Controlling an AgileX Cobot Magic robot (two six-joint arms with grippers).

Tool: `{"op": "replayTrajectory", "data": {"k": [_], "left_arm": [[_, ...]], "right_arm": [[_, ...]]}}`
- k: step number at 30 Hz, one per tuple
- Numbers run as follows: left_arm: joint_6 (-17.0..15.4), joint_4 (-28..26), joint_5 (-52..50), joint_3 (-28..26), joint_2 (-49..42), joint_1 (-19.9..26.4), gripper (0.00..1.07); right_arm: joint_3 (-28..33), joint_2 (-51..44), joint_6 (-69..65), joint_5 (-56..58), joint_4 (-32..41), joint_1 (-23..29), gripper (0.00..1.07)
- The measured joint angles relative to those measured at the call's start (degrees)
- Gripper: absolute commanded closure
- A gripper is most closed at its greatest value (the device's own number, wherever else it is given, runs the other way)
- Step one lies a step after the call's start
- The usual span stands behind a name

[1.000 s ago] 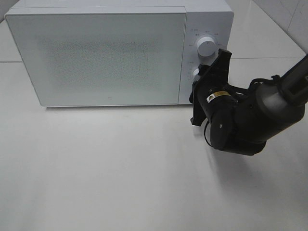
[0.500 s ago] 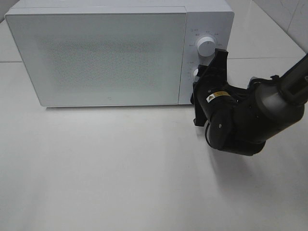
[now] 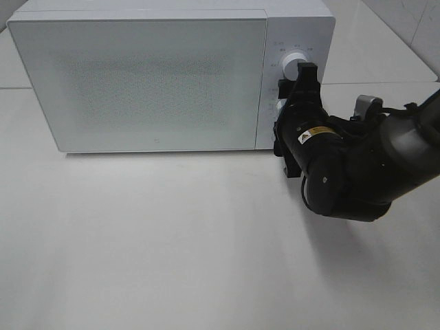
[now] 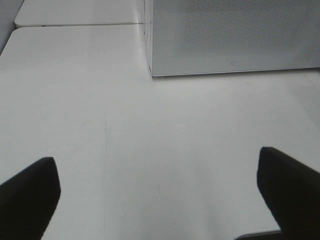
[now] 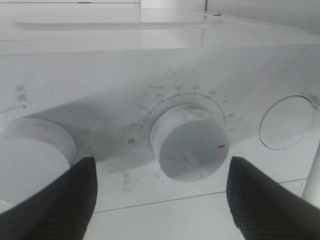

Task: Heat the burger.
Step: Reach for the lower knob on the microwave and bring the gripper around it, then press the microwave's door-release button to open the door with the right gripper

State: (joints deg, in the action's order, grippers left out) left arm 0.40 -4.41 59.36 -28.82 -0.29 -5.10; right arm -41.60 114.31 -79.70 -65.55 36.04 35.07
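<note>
White tabletop point(image 3: 172, 240) fills the high view from 3 round to 9 o'clock and continues under the left gripper point(image 4: 155, 160), whose dark fingers point(image 4: 30, 195) stand spread wide over bare surface with nothing between them; both are cut off by the frame edge, and that arm is out of the high view. From 10 to 1 o'clock sits a white microwave point(image 3: 151, 82) with its door closed, and the speckled frosted panel hides the inside, so the burger cannot be seen in any view. At about 2 o'clock the control panel is partly covered: one black finger overlaps the upper knob point(image 3: 291, 63), and the lower dial point(image 5: 192, 147) shows only as a sliver. Up close, the right gripper point(image 5: 161, 162) flanks that numbered dial, its fingers point(image 5: 260, 200) parted and clear of it on both sides. At 3 o'clock the right arm point(image 3: 357, 172) runs off the frame.
</note>
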Motion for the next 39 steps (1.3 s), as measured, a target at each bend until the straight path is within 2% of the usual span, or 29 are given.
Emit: {"op": "replayTrajectory", "data": {"k": [5,8,10,13,14,16,17,19,21,22,24,27,34,37,39], "left_arm": [[0.0,0.0,0.0,0.0,0.0,0.0,0.06],[0.0,0.0,0.0,0.0,0.0,0.0,0.06],[0.0,0.0,0.0,0.0,0.0,0.0,0.06],[0.0,0.0,0.0,0.0,0.0,0.0,0.06],[0.0,0.0,0.0,0.0,0.0,0.0,0.06],[0.0,0.0,0.0,0.0,0.0,0.0,0.06],[0.0,0.0,0.0,0.0,0.0,0.0,0.06],[0.0,0.0,0.0,0.0,0.0,0.0,0.06],[0.0,0.0,0.0,0.0,0.0,0.0,0.06],[0.0,0.0,0.0,0.0,0.0,0.0,0.06],[0.0,0.0,0.0,0.0,0.0,0.0,0.06],[0.0,0.0,0.0,0.0,0.0,0.0,0.06],[0.0,0.0,0.0,0.0,0.0,0.0,0.06],[0.0,0.0,0.0,0.0,0.0,0.0,0.06],[0.0,0.0,0.0,0.0,0.0,0.0,0.06]], "right_arm": [[2.6,-3.6,5.2,4.2,-1.5,0.0,0.35],[4.2,-6.2,11.2,7.8,-2.3,0.0,0.35],[5.8,-9.3,20.9,15.2,-3.2,0.0,0.35],[5.9,-10.3,24.1,17.2,-3.2,0.0,0.35],[6.0,-12.3,31.0,22.6,-3.6,-0.3,0.35],[6.0,-13.1,33.8,25.4,-3.8,-0.5,0.35],[6.0,-14.8,41.2,30.6,-4.0,-1.0,0.35],[6.0,-15.5,44.2,32.5,-4.1,-1.3,0.35],[6.0,-17.8,55.8,38.1,-4.6,-1.8,0.35],[6.0,-17.8,55.8,38.1,-4.6,-1.8,0.35],[6.0,-19.9,69.5,45.0,-5.6,-1.9,0.35],[6.0,-21.3,76.7,49.5,-5.6,-1.9,0.35],[5.8,-23.9,84.3,59.7,-6.4,-1.9,0.35],[5.0,-24.9,85.1,65.9,-9.7,-1.9,0.35],[3.8,-26.9,83.5,72.1,-15.0,-1.9,0.35]]}}
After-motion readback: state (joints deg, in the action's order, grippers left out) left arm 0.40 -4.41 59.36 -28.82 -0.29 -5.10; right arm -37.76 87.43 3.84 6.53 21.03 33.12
